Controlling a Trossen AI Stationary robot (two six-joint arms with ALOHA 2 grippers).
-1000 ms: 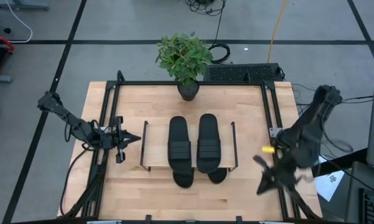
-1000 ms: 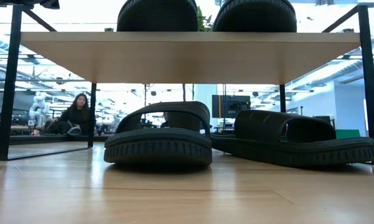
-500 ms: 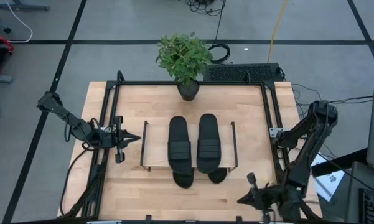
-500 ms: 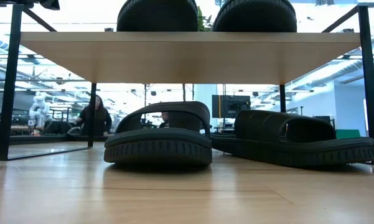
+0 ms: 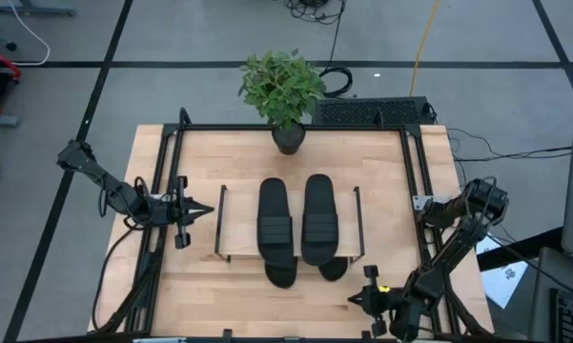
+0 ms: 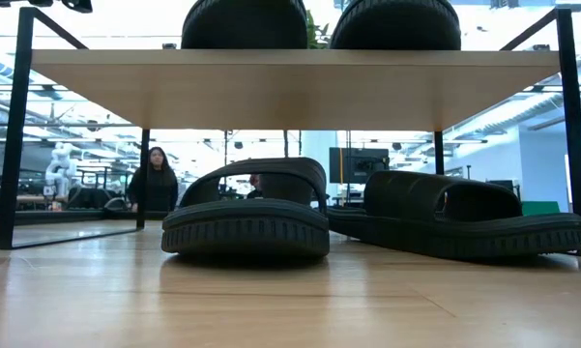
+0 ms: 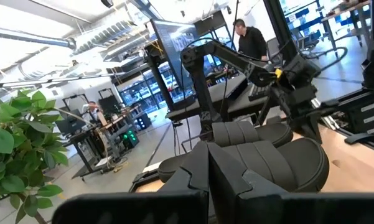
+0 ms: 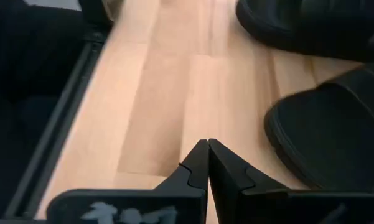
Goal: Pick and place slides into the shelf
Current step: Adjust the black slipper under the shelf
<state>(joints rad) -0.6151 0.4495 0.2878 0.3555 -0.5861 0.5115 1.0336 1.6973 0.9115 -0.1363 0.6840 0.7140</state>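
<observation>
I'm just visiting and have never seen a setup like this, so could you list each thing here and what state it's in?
Top slides: two, flat on the shelf board.
Lower slides: two, on the table under the board.
Shelf: upright, holding the top two.
Left pincer: shut, empty, left of the shelf.
Right pincer: shut, empty, at the table's near right edge.
Plant: upright behind the shelf.

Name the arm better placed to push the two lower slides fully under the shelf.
Right. Its pincer sits by the protruding toes of the lower slides; the left pincer waits beside the shelf end.
</observation>
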